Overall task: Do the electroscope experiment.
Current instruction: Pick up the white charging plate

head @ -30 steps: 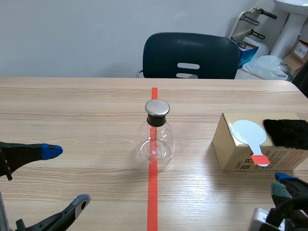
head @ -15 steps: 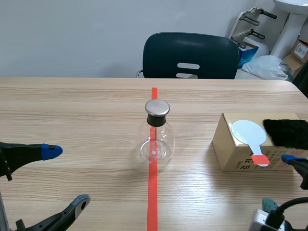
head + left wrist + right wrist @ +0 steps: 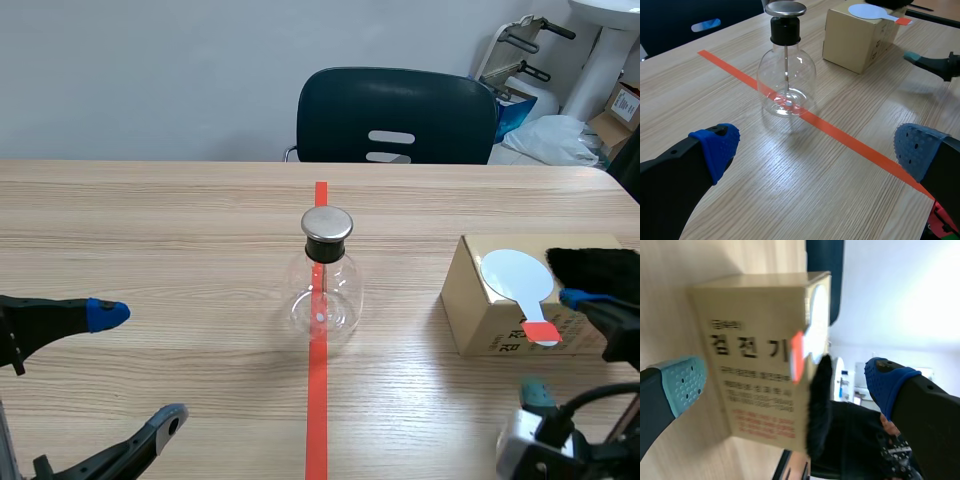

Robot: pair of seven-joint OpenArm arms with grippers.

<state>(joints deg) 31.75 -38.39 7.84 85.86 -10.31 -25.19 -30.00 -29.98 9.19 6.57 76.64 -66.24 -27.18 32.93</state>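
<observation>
- At table (image 3: 150, 230) centre, a capped glass flask (image 3: 322, 290) is standing, a rod (image 3: 785, 70) hanging inside.
- Cardboard box (image 3: 485, 325) is carrying a white paddle (image 3: 515, 272) and black fur (image 3: 597, 272).
- Left gripper (image 3: 138, 366) and right gripper (image 3: 555, 343) are gaping wide.

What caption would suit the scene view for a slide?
Electroscope flask on the tape line; right arm's open fingers beside the cardboard box.
</observation>
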